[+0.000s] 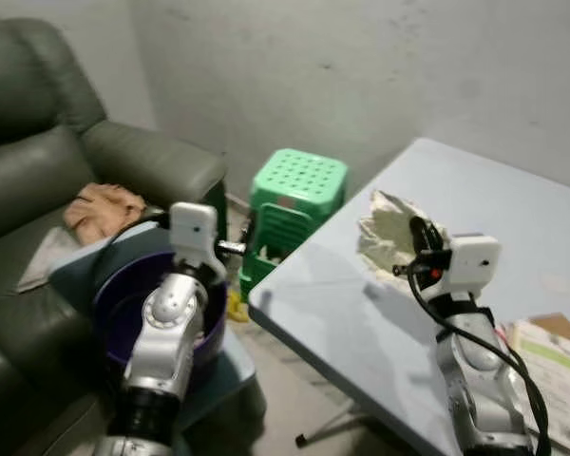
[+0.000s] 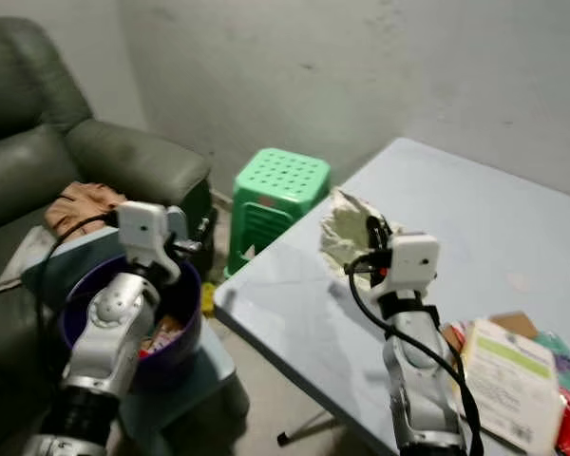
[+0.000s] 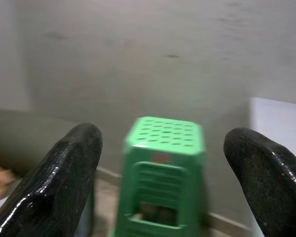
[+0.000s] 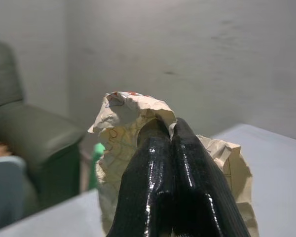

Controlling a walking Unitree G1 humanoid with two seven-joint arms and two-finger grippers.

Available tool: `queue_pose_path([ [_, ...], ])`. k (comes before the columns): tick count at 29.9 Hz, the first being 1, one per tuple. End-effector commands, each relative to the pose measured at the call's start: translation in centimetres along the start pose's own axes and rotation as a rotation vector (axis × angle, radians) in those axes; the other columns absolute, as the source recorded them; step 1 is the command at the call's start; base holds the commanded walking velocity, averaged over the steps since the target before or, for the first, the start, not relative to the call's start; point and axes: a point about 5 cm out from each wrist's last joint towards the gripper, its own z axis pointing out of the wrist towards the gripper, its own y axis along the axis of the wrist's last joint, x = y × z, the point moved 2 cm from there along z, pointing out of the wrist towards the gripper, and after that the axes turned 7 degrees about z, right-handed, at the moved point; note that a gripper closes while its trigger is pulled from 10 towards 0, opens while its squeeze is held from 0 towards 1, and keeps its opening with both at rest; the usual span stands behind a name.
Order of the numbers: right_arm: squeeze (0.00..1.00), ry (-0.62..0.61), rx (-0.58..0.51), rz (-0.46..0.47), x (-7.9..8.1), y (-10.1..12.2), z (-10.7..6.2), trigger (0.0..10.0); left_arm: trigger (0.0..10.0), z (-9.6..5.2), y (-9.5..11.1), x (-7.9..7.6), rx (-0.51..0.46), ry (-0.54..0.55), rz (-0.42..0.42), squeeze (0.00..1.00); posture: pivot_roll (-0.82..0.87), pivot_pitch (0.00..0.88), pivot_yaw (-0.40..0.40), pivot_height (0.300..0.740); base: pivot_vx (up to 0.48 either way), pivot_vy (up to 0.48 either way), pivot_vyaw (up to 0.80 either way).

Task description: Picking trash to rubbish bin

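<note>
I've got a dark green sofa (image 1: 38, 190) on the left, a pale blue tabletop (image 1: 513, 228) on the right, and a green plastic stool (image 1: 299, 190) between them against the far grey wall. The purple bin (image 2: 185, 294) sits near the left, beside the sofa, with some rubbish already inside. My right gripper (image 4: 173, 136) has its jaws pinched tight on the crumpled paper (image 1: 385, 228), held just over the tabletop's left part. My left gripper (image 3: 160, 148) hangs above the bin, jaws spread wide and carrying nothing.

My worry is the carry across the gap: the jaws seem to grip only a fold of the paper, so a quick swing could tear it free onto the floor. My left arm also stands over the bin and could block the drop.
</note>
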Motion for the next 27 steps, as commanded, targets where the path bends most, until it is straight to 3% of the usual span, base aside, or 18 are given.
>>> queue_pose_path([
  [1, 0.00, 0.028, -0.005, 0.009, 0.78, 0.25, 0.24, 10.0, 10.0, -0.18, 0.00, 0.94, 0.006, 0.033, 0.000, 0.00, -0.01, 0.000, -0.079, 0.740, 0.000, 0.000, 0.80],
  [27, 0.00, 0.056, 0.008, -0.001, 1.00, 0.17, 0.36, 10.0, 10.0, -0.08, -0.14, 0.14, 0.010, 0.022, 0.070, 0.00, -0.01, 0.000, -0.086, 0.740, 0.000, 0.000, 0.80],
])
